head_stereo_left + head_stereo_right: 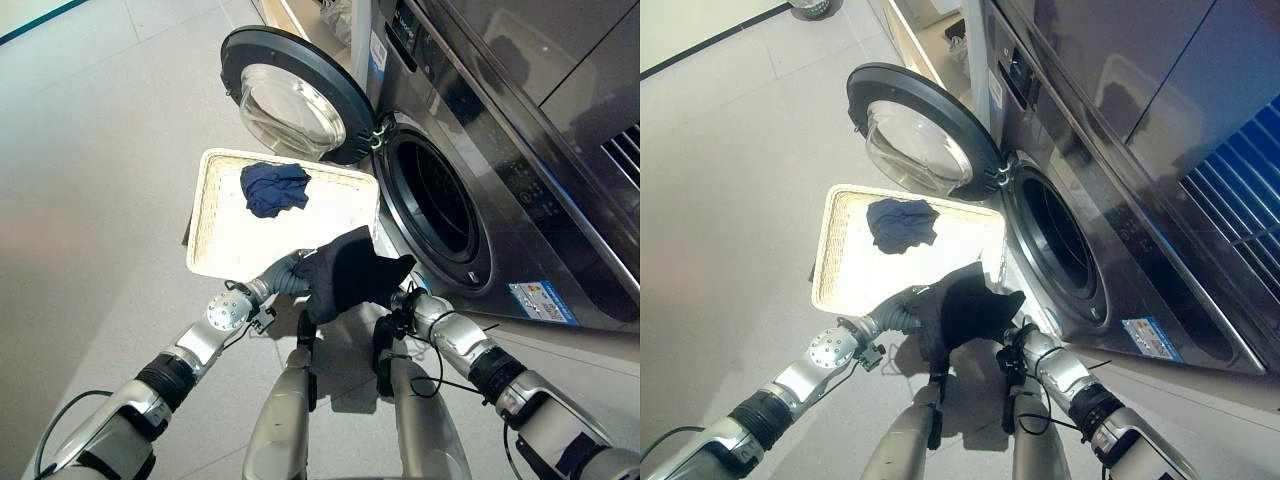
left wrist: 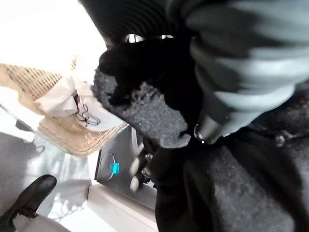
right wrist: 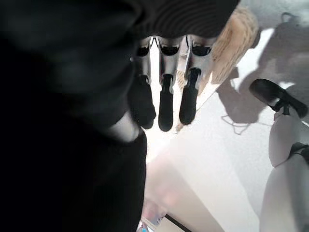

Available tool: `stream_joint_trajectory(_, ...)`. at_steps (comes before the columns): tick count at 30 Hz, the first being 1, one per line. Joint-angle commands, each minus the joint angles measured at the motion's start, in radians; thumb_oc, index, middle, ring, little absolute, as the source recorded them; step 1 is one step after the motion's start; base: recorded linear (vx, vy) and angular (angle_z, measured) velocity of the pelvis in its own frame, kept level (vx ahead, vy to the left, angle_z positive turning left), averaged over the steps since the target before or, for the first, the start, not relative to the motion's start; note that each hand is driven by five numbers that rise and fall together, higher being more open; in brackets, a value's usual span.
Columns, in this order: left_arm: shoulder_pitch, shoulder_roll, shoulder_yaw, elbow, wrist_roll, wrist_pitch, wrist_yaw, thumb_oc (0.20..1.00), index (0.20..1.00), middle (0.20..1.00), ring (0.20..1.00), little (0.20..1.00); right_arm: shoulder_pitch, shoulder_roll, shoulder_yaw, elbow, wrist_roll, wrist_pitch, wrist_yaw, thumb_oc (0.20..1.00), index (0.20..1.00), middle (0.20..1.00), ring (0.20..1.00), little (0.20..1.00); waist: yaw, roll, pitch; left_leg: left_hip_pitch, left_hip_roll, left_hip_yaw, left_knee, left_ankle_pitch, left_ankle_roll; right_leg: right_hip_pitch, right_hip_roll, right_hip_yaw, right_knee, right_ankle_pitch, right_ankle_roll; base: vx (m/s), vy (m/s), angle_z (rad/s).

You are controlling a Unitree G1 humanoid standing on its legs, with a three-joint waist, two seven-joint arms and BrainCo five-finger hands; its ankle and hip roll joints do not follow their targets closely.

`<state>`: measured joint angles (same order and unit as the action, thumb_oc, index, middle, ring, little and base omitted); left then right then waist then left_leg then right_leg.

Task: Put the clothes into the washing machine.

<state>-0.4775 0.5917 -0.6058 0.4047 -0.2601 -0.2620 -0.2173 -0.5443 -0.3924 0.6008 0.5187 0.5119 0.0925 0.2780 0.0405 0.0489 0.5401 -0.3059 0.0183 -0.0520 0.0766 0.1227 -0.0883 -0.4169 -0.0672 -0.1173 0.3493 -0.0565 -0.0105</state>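
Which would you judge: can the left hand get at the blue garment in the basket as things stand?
Probably not yet: the left hand is holding the black garment, though the blue garment lies uncovered in the basket.

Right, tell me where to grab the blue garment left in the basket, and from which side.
Take the blue garment at its bunched middle, coming straight down from above: it lies crumpled on the floor of the wicker basket, up against the far wall, folds standing up to pinch. Both hands are busy with the dark garment.

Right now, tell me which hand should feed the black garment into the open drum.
Right, probably. The right hand sits nearest the washing machine's round opening, under the black garment. The left hand holds the cloth's far side, by the white wicker basket.
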Motion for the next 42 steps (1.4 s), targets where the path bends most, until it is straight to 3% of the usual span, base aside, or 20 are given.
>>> stream_joint_trajectory(1, -0.023, -0.020, 0.023, -0.104, -0.076, -0.047, 0.034, 0.200, 0.200, 0.200, 0.200, 0.200, -0.027, 0.015, 0.006, -0.056, 0.080, -0.034, 0.051, 1.000, 1.000, 1.000, 1.000, 1.000, -0.023, -0.005, -0.020, 0.002, -0.080, 0.083, 0.061, -0.077, 0.046, 0.066, -0.013, -0.019, -0.112, 0.060, 0.093, 0.01, 0.013, -0.04)
stream_joint_trajectory(4, -0.009, -0.021, 0.044, -0.093, -0.096, -0.059, 0.089, 0.200, 0.200, 0.200, 0.200, 0.200, -0.026, 0.000, -0.013, -0.039, 0.092, -0.032, 0.061, 1.000, 1.000, 1.000, 1.000, 1.000, -0.020, -0.003, -0.020, 0.000, -0.080, 0.086, 0.053, -0.073, 0.045, 0.065, -0.014, -0.022, -0.118, 0.061, 0.093, 0.00, 0.009, -0.05)
stream_joint_trajectory(10, 0.051, -0.040, 0.149, -0.041, -0.028, -0.154, 0.323, 0.200, 0.200, 0.200, 0.200, 0.200, 0.026, -0.022, -0.083, -0.032, 0.107, -0.068, 0.003, 1.000, 1.000, 1.000, 1.000, 1.000, -0.014, -0.013, -0.020, -0.007, -0.084, 0.085, 0.059, -0.076, 0.045, 0.063, -0.016, -0.027, -0.120, 0.060, 0.092, 0.01, -0.016, -0.07)
stream_joint_trajectory(17, 0.087, -0.054, 0.203, -0.049, 0.060, -0.179, 0.443, 0.200, 0.200, 0.200, 0.200, 0.200, 0.067, -0.029, -0.130, -0.032, 0.105, -0.089, -0.019, 1.000, 1.000, 1.000, 1.000, 1.000, -0.011, -0.022, -0.020, -0.005, -0.087, 0.081, 0.067, -0.083, 0.049, 0.067, -0.017, -0.025, -0.124, 0.064, 0.092, 0.00, 0.000, 0.00)
stream_joint_trajectory(29, 0.073, -0.048, 0.168, -0.035, 0.258, -0.113, 0.514, 0.200, 0.200, 0.200, 0.200, 0.200, 0.079, 0.007, -0.154, -0.111, 0.236, -0.040, -0.010, 1.000, 1.000, 1.000, 1.000, 1.000, -0.020, -0.024, -0.020, -0.004, -0.081, 0.083, 0.065, -0.085, 0.053, 0.057, -0.013, -0.016, -0.112, 0.063, 0.096, 0.01, 0.016, -0.01)
stream_joint_trajectory(42, 0.004, -0.004, 0.054, -0.089, 0.393, -0.112, 0.422, 0.200, 0.200, 0.200, 0.200, 0.200, 0.068, 0.055, -0.114, -0.209, 0.277, 0.005, -0.088, 1.000, 1.000, 1.000, 1.000, 1.000, -0.041, -0.014, -0.020, -0.008, -0.077, 0.103, 0.051, -0.082, 0.056, 0.047, -0.011, 0.000, -0.117, 0.063, 0.101, 0.00, 0.042, -0.05)
